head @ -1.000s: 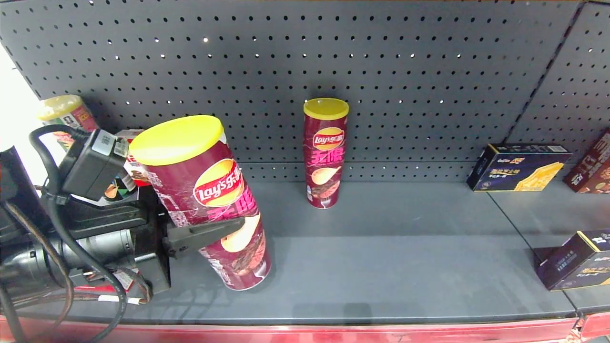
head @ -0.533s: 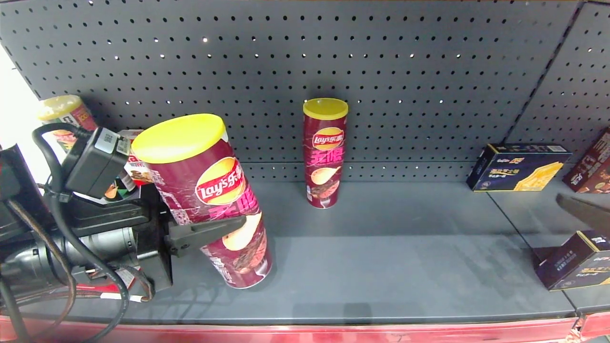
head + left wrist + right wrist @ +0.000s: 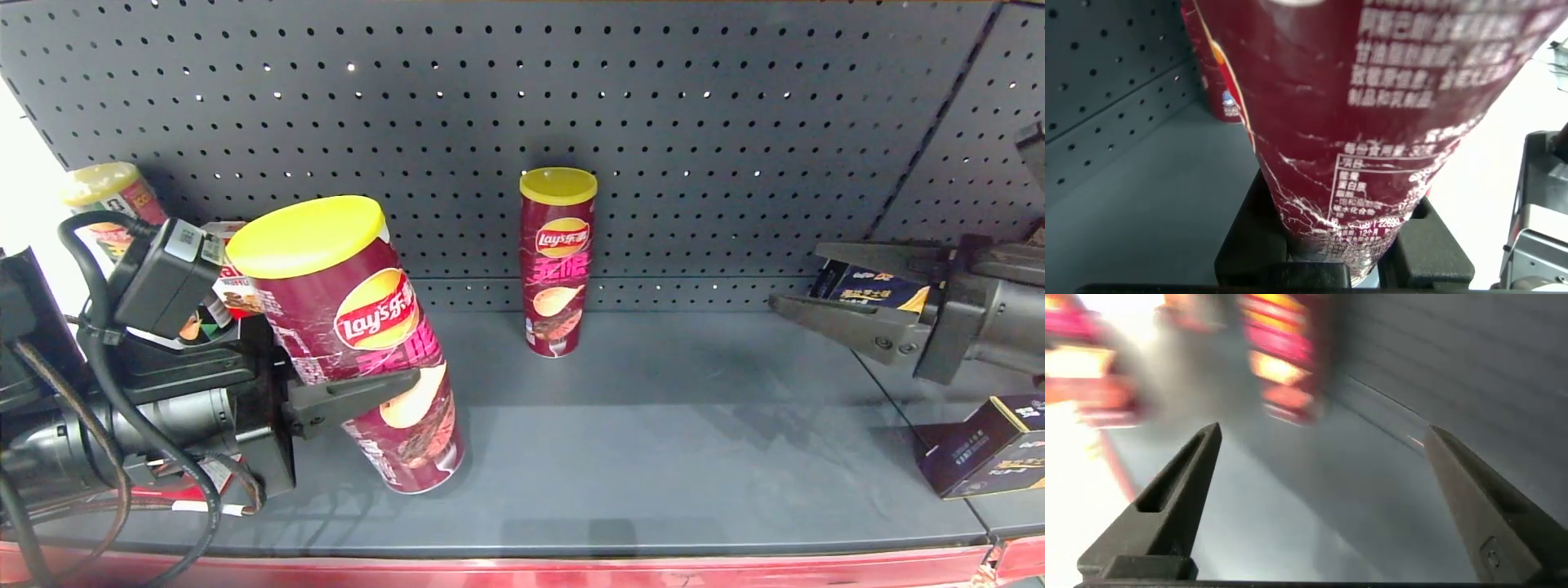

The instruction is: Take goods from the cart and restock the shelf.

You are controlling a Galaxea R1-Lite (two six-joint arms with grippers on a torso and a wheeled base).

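Two chip cans — the upright can (image 3: pixel 558 261) already shelved, one ours to place.
Our left gripper (image 3: pixel 359 396) clamps the tilted can (image 3: pixel 351 335), base at the shelf (image 3: pixel 653 441), to stand it upright — our right gripper (image 3: pixel 793 276) hovers, jaws apart.

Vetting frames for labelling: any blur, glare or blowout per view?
Head view: crisp, but a white blown-out patch at the left edge and bright pinpoints through the pegboard holes. Left wrist view: held can very close, white washout beside it. Right wrist view: heavy motion blur, background smeared into pink and yellow streaks; the right gripper jaws are crisp, open.
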